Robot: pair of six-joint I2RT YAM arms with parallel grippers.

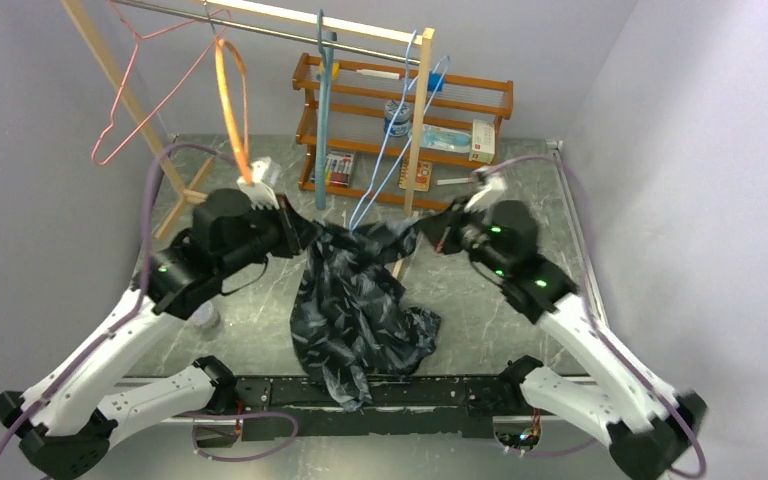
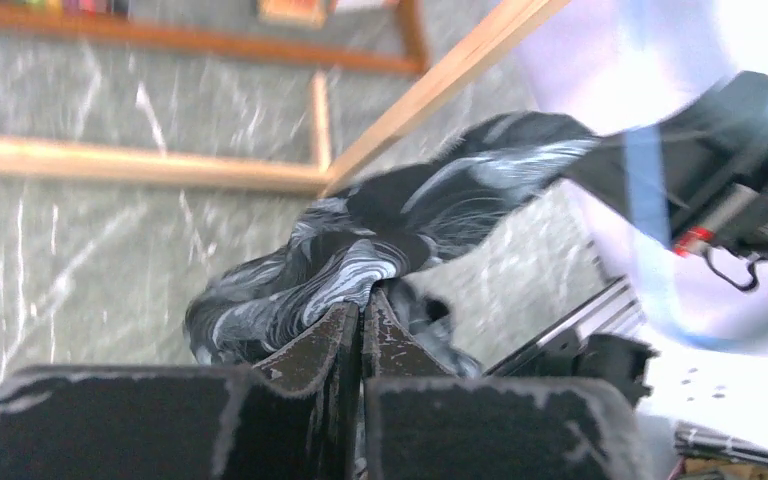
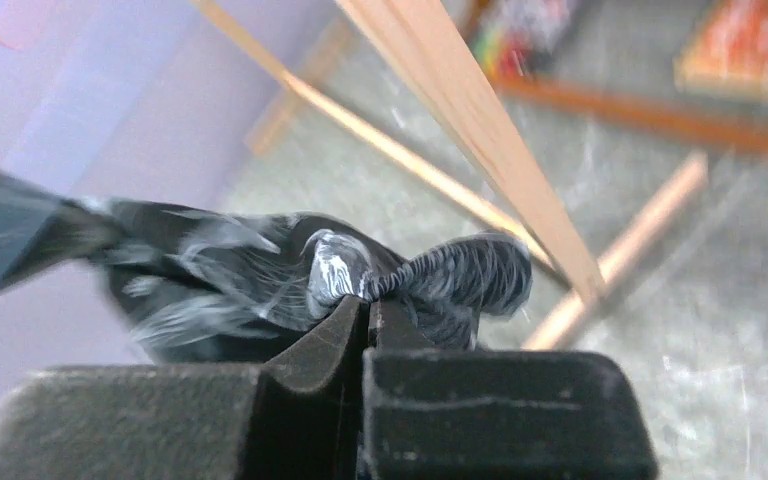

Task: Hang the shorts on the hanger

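"Where are the shorts (image 1: 355, 300)?"

"Just under the low end of the hanger (image 1: 392, 150), hanging down."

"Who holds them?"

"The left gripper (image 2: 362, 305), left of the hanger, is squeezed tight on one top end. The right gripper (image 3: 368, 305), right of the hanger, is squeezed tight on the other."

Soft, even room light; wrist views blurred.
Top view is fairly sharp, with faint shadow under the shorts (image 1: 360, 300) on the table (image 1: 480, 300). Left wrist view blows out white at upper right; both wrist views smear their backgrounds.
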